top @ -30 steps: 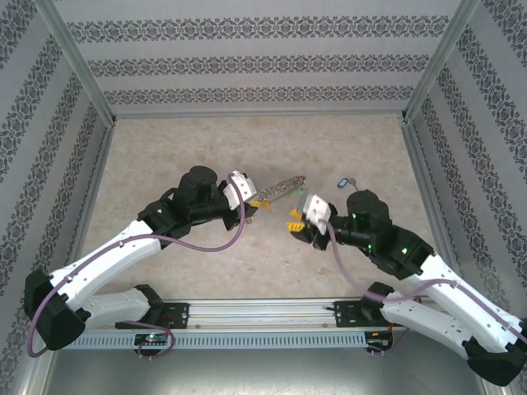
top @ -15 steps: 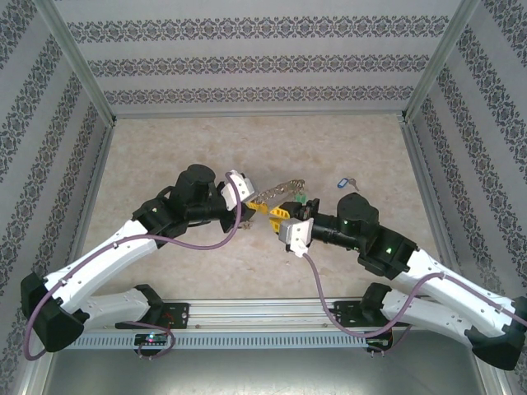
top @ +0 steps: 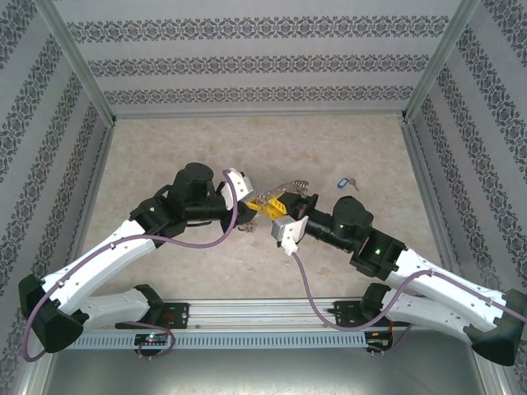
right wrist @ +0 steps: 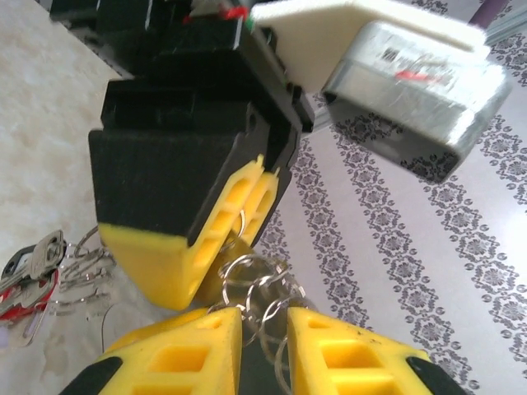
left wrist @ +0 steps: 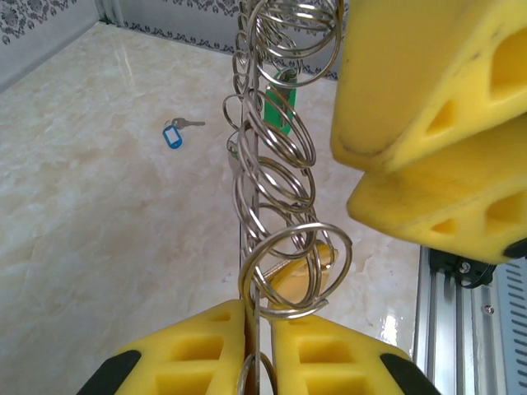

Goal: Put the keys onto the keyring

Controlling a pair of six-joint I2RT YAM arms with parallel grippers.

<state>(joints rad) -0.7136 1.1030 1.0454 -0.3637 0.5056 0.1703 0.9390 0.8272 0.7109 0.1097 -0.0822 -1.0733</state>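
Two end effectors met over one keyring. The left end effector was clamped tight on its wire. Small split rings crowded along it, too overlapped to count. The right end effector had its fingers around those rings with a narrow gap, and I couldn't tell if it gripped. One blue-capped key lay alone on the surface. Beside the rings was a bunch of keys, one cap red, number unclear. The label on the left arm's silver box was unreadable.

Reading no text anywhere; making out only illegible print and a red mark on the silvery metal box beneath the white plastic plate.
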